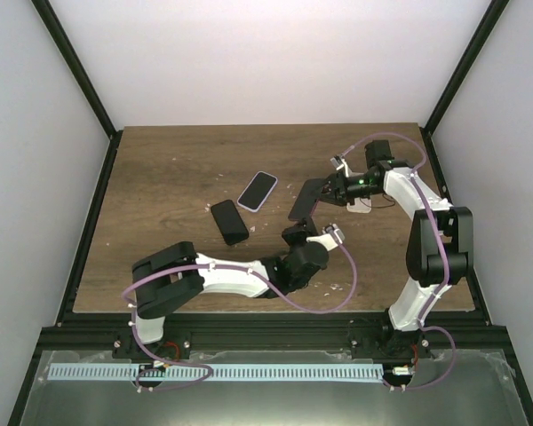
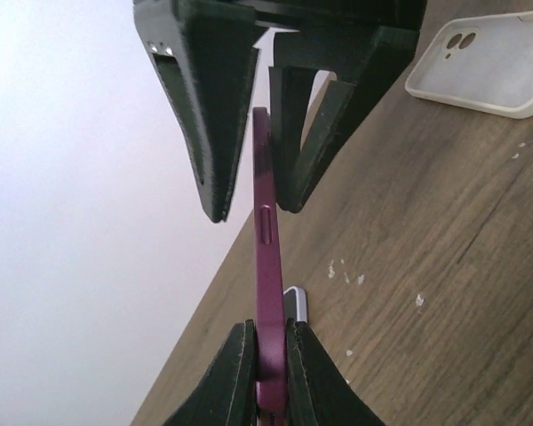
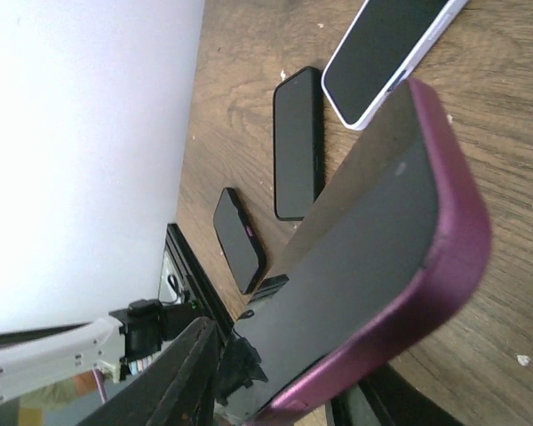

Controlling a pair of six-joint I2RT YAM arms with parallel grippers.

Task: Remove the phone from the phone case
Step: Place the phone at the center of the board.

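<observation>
Left gripper (image 2: 268, 328) clamps the bare phone (image 3: 355, 257)
Shut on the lower end of the purple-edged phone, above the middle of the bench (image 1: 160, 177); right gripper (image 2: 249, 213) part-open, straddling the upper end.

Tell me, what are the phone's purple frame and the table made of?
The purple frame looks like smooth metal: it is matte, with rounded edges and no sharp shine. The table looks like brown wood, since grain lines run along it, though it could be a printed laminate. Its finish is dull.
</observation>
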